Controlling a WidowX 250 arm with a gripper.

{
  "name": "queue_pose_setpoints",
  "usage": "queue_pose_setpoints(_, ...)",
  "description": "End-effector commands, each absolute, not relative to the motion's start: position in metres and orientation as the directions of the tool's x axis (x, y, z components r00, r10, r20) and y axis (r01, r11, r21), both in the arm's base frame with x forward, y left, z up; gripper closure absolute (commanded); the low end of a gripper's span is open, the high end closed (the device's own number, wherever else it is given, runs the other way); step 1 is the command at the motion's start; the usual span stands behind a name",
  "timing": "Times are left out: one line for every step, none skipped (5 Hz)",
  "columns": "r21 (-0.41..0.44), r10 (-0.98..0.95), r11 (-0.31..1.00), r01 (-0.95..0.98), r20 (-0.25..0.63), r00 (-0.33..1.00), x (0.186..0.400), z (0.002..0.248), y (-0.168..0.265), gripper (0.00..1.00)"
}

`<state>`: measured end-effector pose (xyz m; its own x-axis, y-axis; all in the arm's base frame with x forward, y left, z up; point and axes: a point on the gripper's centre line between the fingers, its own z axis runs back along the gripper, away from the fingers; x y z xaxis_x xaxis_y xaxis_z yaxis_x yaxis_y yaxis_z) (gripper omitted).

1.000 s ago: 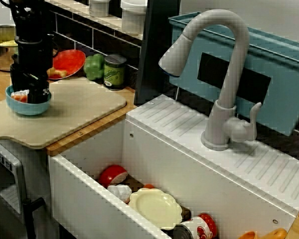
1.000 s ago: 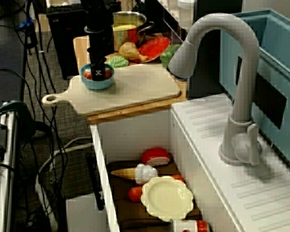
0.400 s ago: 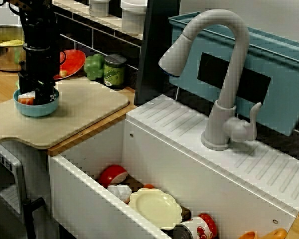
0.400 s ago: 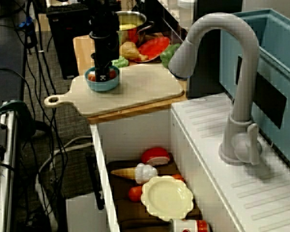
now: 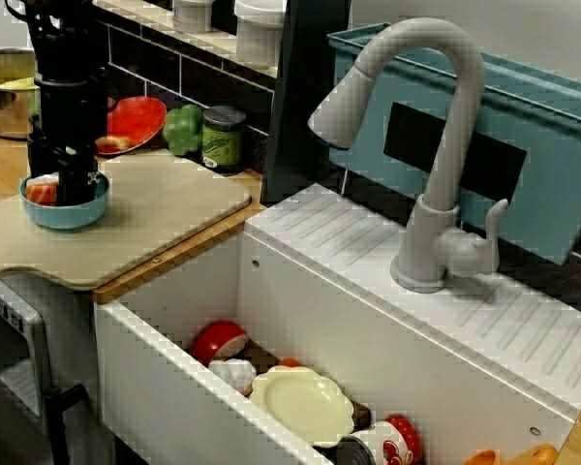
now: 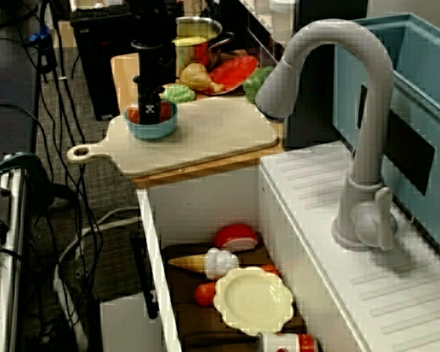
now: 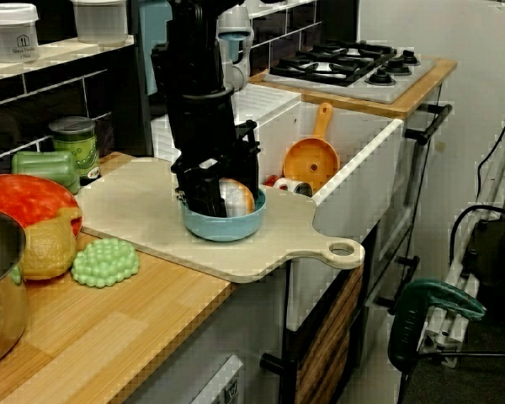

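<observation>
Soft, even indoor light surrounds my gripper (image 7: 215, 198); shadows are faint, and every view looks slightly grainy and blocky.

- 1 bowl (image 5: 64, 215)
- 1 board (image 5: 160, 208)
- 2 plates (image 5: 140, 118)
- 1 pot (image 5: 0, 97)
- 2 cans (image 5: 223, 140)
- 1 pepper (image 5: 182, 129)
- 2 tubs (image 7: 10, 34)
- 1 faucet (image 5: 436, 145)
- 1 sink (image 5: 174, 387)
- 1 cone (image 6: 205, 262)
- 1 stove (image 7: 353, 67)

- Bowl (image 5: 65, 208) on board (image 5: 165, 218); gripper (image 5: 68, 179) in bowl.
- Board beside sink (image 5: 165, 378).
- Plate (image 5: 303, 405) in sink.
- Faucet (image 5: 436, 145) behind sink.
- Can (image 5: 223, 139) behind board.
- Pot (image 5: 5, 92) on counter (image 5: 0, 165).
</observation>
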<state>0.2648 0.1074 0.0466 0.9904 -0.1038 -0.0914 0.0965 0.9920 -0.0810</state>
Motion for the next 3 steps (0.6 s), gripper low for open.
queue_pose_setpoints(-0.091, -0.117, 0.989, 0.117, 0.002, 0.993, 0.279, 0.096, 0.12, 1.0)
queue_pose_setpoints(-0.111, -0.119, 0.987, 0.118, 0.005, 0.993, 0.284, 0.106, 0.122, 1.0)
queue_pose_setpoints(-0.124, -0.121, 0.985, 0.122, 0.015, 0.993, 0.29, 0.116, 0.124, 1.0)
